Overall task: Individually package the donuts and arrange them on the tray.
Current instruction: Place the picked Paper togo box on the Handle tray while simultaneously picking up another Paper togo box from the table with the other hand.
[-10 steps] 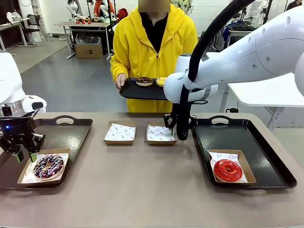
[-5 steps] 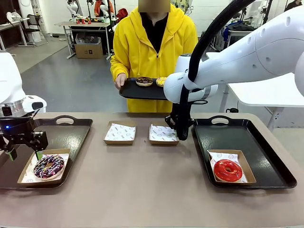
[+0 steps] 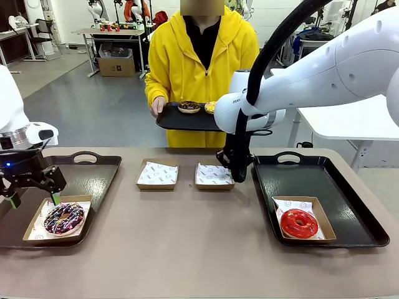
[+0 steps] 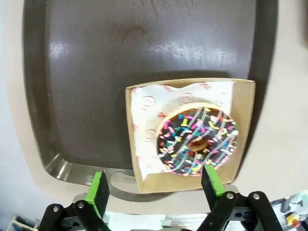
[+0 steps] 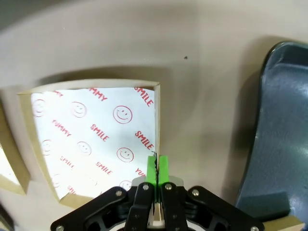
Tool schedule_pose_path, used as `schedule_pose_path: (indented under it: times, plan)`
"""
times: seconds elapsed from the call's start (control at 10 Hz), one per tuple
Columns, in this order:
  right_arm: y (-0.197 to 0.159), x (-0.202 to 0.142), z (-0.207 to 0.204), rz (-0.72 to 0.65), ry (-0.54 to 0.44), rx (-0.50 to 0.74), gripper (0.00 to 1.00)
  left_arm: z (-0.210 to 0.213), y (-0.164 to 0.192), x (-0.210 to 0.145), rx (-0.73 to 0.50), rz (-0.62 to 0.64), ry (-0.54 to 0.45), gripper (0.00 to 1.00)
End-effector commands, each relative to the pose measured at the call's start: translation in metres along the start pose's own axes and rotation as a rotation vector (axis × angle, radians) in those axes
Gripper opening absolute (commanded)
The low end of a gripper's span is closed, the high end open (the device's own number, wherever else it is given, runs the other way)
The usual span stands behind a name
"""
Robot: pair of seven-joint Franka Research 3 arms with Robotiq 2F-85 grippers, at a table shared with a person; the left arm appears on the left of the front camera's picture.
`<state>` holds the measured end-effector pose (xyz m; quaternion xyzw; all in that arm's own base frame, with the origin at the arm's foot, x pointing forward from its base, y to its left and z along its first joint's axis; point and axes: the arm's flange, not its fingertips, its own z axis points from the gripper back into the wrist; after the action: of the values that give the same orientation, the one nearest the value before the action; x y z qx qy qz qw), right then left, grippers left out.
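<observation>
floor (image 3: 81, 106): grey, smooth | far table (image 3: 112, 31): small items, perhaps bottles | cardboard box (image 3: 116, 64) beneath | white table (image 3: 349, 124) right

Glossy red donut (image 3: 298, 223); cardboard box (image 5: 91, 83) lined with printed paper (image 5: 91, 130); tray (image 5: 279, 120) perhaps smooth plastic.

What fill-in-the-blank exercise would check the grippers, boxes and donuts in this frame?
The right gripper is ___ on the wall of the empty box.
The left gripper hangs ___ above the sprinkled donut.
The red donut sits boxed on the robot's ___ tray.
The person's tray carries ___ donuts.
Missing: shut; open; right; two.
</observation>
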<state>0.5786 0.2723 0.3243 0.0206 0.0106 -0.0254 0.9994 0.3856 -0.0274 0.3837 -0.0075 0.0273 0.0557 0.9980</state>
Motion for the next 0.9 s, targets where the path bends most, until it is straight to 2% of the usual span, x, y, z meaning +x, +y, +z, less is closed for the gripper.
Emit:
schedule_pose_path:
  times: [0.0,0.2,0.4,0.6,0.8]
  plan:
    - [0.011,-0.013,0.025,-0.003,-0.015,0.009,0.00,0.030,0.021,-0.018,-0.244,0.032,-0.010,1.00]
    - [0.014,-0.033,0.074,0.006,-0.048,0.012,0.00,0.067,0.066,-0.045,-0.500,0.082,-0.074,1.00]
    - [0.016,-0.040,0.124,-0.052,-0.037,0.017,0.00,0.082,0.130,-0.061,-0.797,0.127,-0.099,1.00]
    - [0.023,-0.046,0.157,-0.058,-0.047,0.021,0.00,0.074,0.186,-0.057,-0.964,0.145,-0.046,1.00]
    - [0.027,-0.043,0.178,-0.091,-0.039,0.026,0.00,0.056,0.227,-0.051,-1.031,0.104,-0.022,1.00]
